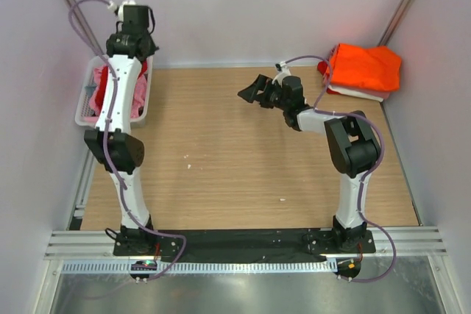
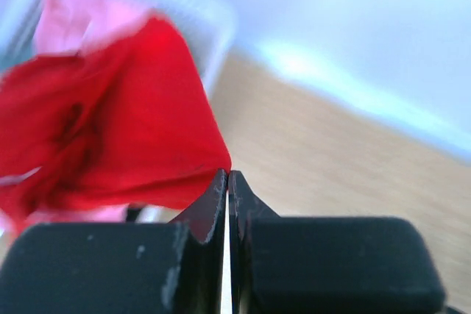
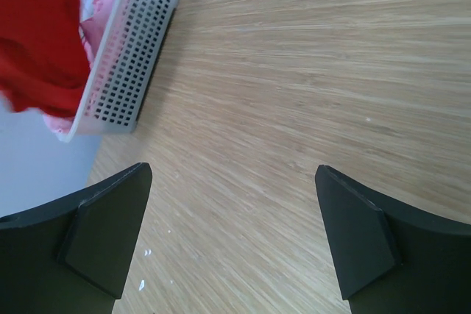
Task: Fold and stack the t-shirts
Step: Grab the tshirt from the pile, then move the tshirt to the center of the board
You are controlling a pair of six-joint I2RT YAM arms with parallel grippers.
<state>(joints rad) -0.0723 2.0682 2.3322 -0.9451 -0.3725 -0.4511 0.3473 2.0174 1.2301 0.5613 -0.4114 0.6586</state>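
In the left wrist view, our left gripper [image 2: 228, 179] sits at the bottom centre of the frame. Its two black fingers are pressed together with only a thin slit between them. The lower corner of the red t-shirt [image 2: 110, 123] runs right into the fingertips, so we read it as pinched there. The rest of the shirt bunches across the left half of the frame. Behind it, at the upper left, a pink t-shirt [image 2: 70, 20] shows in the blurred white basket [image 2: 202, 16]. The wooden table [image 2: 338, 159] fills the lower right.

In the right wrist view, our right gripper [image 3: 235, 233] is spread wide, one finger at the lower left and the other at the lower right. Only bare table shows between them. The perforated basket stands at the upper left. The red t-shirt hangs over its left part and pink cloth shows inside.

In the top view, the left arm reaches to the basket at the upper left of the frame and its wrist covers the fingers. Red and pink cloth show on either side of the arm. The right gripper hovers with its jaws apart over the upper middle of the table. At the upper right corner, a folded orange t-shirt [image 1: 364, 68] lies on top of a white t-shirt [image 1: 360, 94].
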